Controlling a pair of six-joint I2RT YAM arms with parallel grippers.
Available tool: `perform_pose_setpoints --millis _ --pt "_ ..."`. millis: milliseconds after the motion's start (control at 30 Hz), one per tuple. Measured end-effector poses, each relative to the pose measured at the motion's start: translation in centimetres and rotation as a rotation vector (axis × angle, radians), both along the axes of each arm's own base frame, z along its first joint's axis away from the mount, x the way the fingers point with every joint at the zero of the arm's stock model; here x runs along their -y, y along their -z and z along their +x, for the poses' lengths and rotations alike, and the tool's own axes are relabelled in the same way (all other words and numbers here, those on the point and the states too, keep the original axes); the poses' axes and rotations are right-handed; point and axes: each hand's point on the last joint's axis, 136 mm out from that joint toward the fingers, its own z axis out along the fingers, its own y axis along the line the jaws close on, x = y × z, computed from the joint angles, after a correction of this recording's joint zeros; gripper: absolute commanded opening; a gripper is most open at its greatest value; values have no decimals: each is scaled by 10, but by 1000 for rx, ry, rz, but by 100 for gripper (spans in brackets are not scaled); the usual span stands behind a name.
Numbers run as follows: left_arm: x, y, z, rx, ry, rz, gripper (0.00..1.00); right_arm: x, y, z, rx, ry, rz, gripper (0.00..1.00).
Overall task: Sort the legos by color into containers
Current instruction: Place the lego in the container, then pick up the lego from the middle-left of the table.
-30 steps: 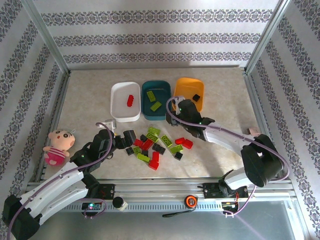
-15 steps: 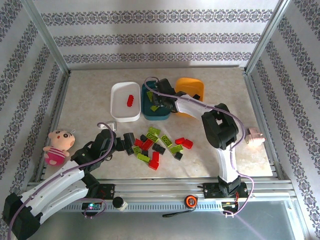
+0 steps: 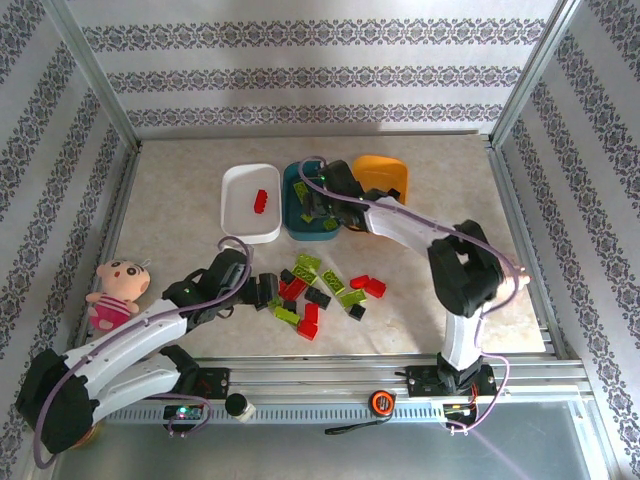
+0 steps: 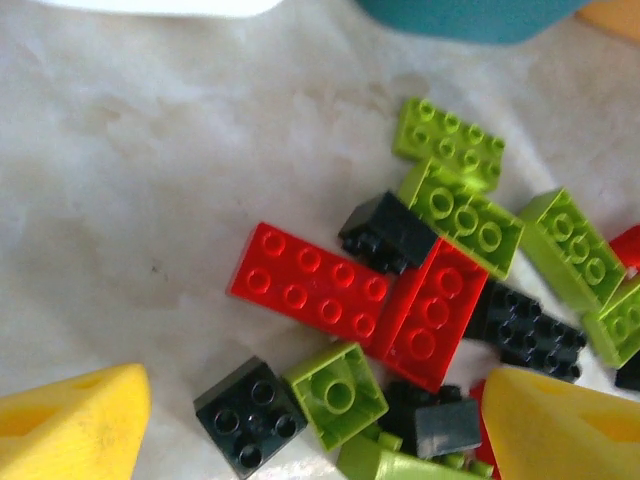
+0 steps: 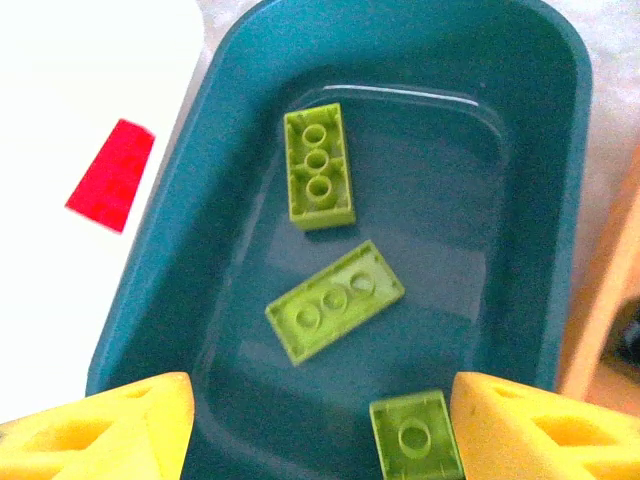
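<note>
The legos lie mostly in a loose heap on the worktop, just in front of the three tubs. A red piece sits in the white tub and green bricks in the teal tub, so I judge black belongs in the orange tub. My right tool hangs over the teal tub, fingers spread wide and gripping nothing; the small green brick below it lies on the tub floor, so that drop looks done. I should rise straight up before swinging away, so no finger hooks the tub wall. My left tool is likewise spread open and empty, low over the left edge of the heap. The long red brick is my best pick: it lies flat, studs up, with bare worktop along one side, though one end touches a second red brick. I should turn the wrist to close across its narrow width near the free end, and come down square so the black square and the upturned green brick just beside are not pinched along. Then a slow lift to the white tub, keeping wide of my right arm
</note>
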Motion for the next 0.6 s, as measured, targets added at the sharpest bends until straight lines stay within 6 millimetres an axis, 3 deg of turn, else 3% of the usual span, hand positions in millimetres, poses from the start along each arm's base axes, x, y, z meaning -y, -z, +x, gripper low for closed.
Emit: perform_pose_setpoints --millis 100,333,600 --pt "5 6 -12 -28 47 26 79 7 -4 -18 10 -7 18 69" --pt "-5 26 -28 -103 57 108 77 25 20 -44 -34 9 8 70" --pt "-12 60 -35 -232 67 211 71 26 13 -45 -14 14 24 70"
